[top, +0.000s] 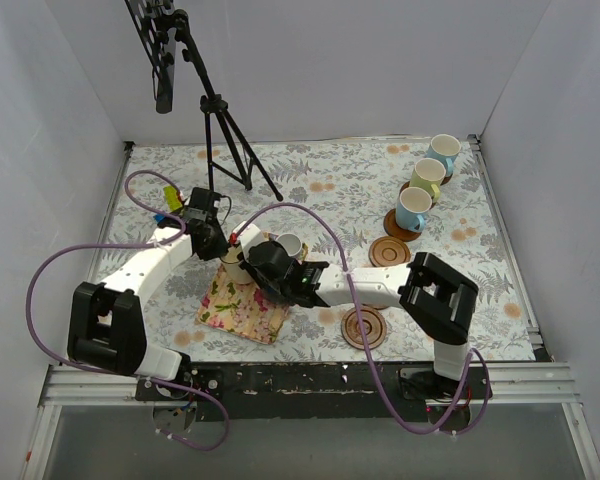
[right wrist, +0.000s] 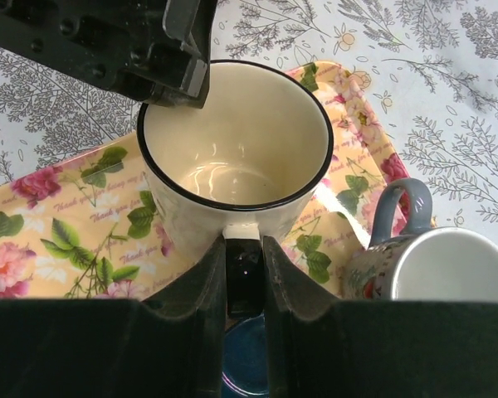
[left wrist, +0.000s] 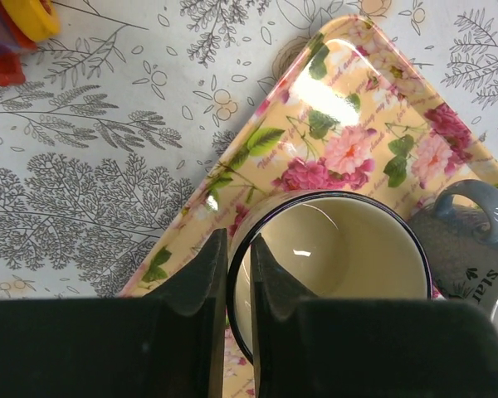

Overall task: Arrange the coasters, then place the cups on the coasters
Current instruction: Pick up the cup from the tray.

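White walls on three sides; bench [top: 310,180] under a leaf-print cover, tripod [top: 225,130] standing at 11 o'clock.

Flowered tray [top: 235,305] lies at 8 o'clock from the bench centre, its surface glossy. On it stands the dark-rimmed cup [right wrist: 232,141], upright, cream inside and empty. Grey cup [right wrist: 448,274] is just beside it, at its 4 o'clock in the right wrist view. Toy blocks [left wrist: 21,25] lie off the tray at 10 o'clock in the left wrist view.

Left gripper [left wrist: 236,249] is pressed together on the cup's rim, one finger inside the wall and one outside. Right gripper [right wrist: 243,249] pinches the dark handle [right wrist: 244,269] at the cup's 6 o'clock. Both arms are on the one cup.

Row of three cups [top: 425,178] sits on coasters at 1–2 o'clock. Two coasters are bare: near coaster [top: 364,328] at 5 o'clock and far coaster [top: 389,251] at 3 o'clock.

Handling, as judged:
- The cup is glazed ceramic, so stiff, probably light, slick to the touch, and it chips if knocked.
- The rim pinch across the wall looks the surer hold.
- The handle grip is narrow, and the cup could swing on it.
- Two holds on one rigid cup can pull against each other, so one likely needs to let go before any lift.
- The grey cup is close enough to clip on the way up.
- Keep the cup level and set it down softly inside a coaster's raised ring.
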Controlling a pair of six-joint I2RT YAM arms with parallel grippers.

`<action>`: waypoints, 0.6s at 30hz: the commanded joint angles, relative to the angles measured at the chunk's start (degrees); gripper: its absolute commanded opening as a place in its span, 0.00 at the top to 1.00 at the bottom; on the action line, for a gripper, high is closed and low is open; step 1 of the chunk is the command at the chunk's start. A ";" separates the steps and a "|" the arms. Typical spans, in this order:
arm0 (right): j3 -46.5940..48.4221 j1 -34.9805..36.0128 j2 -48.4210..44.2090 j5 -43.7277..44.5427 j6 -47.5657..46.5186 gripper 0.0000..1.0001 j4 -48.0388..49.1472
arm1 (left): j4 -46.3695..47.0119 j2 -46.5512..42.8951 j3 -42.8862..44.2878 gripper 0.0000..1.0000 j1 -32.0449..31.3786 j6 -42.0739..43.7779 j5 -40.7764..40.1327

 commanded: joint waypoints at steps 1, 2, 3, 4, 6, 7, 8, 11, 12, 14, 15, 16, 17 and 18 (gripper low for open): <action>4.17 0.79 2.24 -3.28 2.37 0.99 -5.17 | 0.33 -2.26 0.62 1.00 0.56 -1.19 -4.76; 4.26 0.79 2.07 -4.25 2.54 0.97 -5.43 | 1.03 -3.31 0.36 1.00 0.56 -0.67 -4.24; 4.26 0.53 2.07 -4.86 2.63 0.94 -5.78 | 2.08 -4.10 -0.26 1.00 0.56 -0.14 -3.62; 4.35 0.44 2.24 -5.83 2.55 0.91 -6.22 | 3.14 -4.98 -0.87 1.00 0.65 0.65 -2.83; 4.78 0.18 2.50 -6.63 2.46 0.85 -6.93 | 5.60 -6.39 -2.37 1.00 0.57 2.06 -1.25; 4.87 -0.08 2.59 -7.15 2.37 0.82 -7.10 | 6.05 -6.83 -2.98 1.00 0.56 2.41 -0.81; 4.96 -0.26 2.59 -7.50 2.46 0.79 -7.11 | 6.22 -6.92 -3.25 1.00 0.65 2.59 -0.63; 4.96 -1.05 3.12 -10.05 2.02 0.74 -6.32 | 6.40 -7.27 -3.78 1.00 0.56 3.29 -0.19; 5.22 -1.23 3.64 -10.75 1.76 0.73 -6.23 | 6.75 -7.36 -4.04 1.00 0.56 3.64 -0.01; 6.54 -1.49 4.61 -11.98 1.06 0.69 -6.49 | 7.36 -7.88 -4.48 1.00 0.56 4.26 0.08; 7.24 -1.67 5.14 -12.77 0.79 0.67 -6.93 | 7.80 -8.23 -4.66 1.00 0.56 4.61 0.16; 8.21 -1.84 5.58 -13.13 0.27 0.64 -7.63 | 8.16 -8.67 -4.92 1.00 0.65 4.87 0.16; 9.09 -2.02 6.19 -13.39 -0.17 0.63 -8.24 | 8.51 -9.03 -5.18 1.00 0.57 5.05 0.08; 9.70 -2.02 6.55 -13.48 -0.53 0.62 -8.77 | 8.95 -9.20 -5.36 1.00 0.56 5.05 0.08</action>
